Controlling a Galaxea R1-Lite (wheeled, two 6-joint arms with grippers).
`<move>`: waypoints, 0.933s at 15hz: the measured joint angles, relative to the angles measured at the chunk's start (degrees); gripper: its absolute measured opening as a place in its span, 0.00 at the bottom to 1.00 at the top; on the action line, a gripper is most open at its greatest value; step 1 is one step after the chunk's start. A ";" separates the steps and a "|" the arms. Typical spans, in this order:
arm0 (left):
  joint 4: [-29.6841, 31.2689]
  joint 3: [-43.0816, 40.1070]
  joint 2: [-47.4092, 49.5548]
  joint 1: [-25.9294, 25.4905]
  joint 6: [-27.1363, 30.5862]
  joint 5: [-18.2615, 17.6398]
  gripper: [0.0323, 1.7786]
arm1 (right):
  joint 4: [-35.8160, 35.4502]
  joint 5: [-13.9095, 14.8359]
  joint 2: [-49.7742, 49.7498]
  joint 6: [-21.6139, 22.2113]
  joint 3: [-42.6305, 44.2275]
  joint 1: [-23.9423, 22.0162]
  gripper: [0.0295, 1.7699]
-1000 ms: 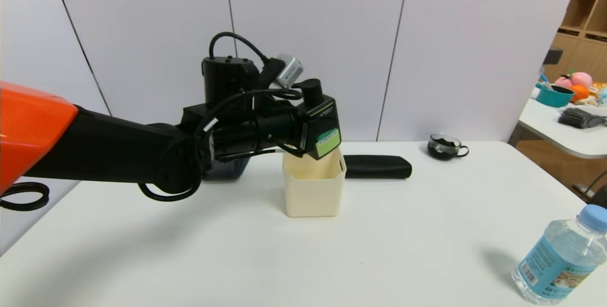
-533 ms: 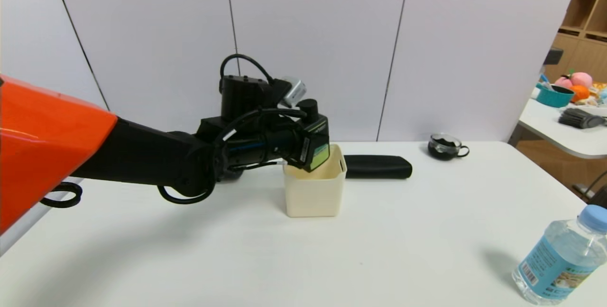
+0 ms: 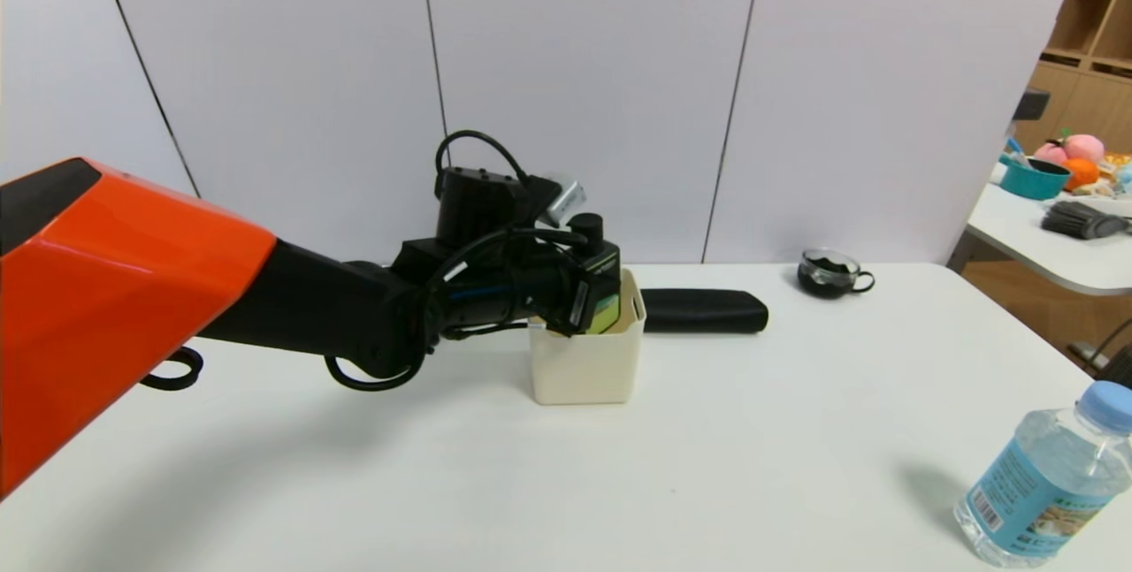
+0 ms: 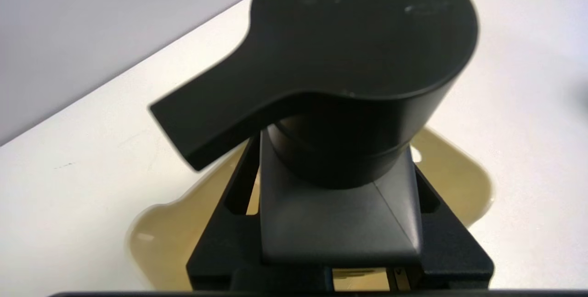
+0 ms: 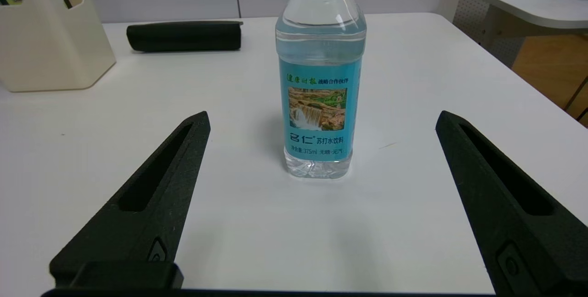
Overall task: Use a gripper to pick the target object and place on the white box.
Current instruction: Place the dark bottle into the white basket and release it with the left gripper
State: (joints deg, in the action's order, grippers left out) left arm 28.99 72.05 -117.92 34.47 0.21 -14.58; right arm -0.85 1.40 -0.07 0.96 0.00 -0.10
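Seen from the head, my left hand clamps the bottle (image 3: 603, 285), partly inside the white box (image 3: 585, 369). Up close at the left wrist, its body looks stiff and slick; I'd keep gripping there, off the pump (image 4: 363, 35). My right hand (image 5: 323, 115) idles wide, before the water bottle (image 5: 320, 104).

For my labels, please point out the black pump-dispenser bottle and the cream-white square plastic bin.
Pump-dispenser bottle (image 4: 340, 223): left wrist view, its shoulder.
Plastic bin (image 3: 585, 373): head view, front wall.
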 joint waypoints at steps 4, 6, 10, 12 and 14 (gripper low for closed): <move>0.33 0.39 -0.16 0.15 0.20 0.06 0.55 | 0.00 -0.02 0.00 0.00 0.00 0.00 0.96; 0.04 0.44 0.00 0.11 0.30 0.15 0.65 | 0.00 -0.02 0.00 0.00 0.00 0.00 0.96; -0.16 1.29 1.71 0.13 0.41 0.55 0.77 | 0.00 0.00 0.00 0.00 0.00 0.00 0.96; -1.62 2.86 5.08 0.15 0.65 2.88 0.81 | 0.00 0.00 0.00 0.00 0.00 0.00 0.96; -1.55 3.39 9.90 0.06 1.37 7.34 0.85 | 0.00 0.00 0.00 0.00 0.00 0.00 0.96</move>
State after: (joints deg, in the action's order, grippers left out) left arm 27.44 75.44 -108.02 34.54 1.57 -7.24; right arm -0.85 1.40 -0.07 0.96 0.00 -0.10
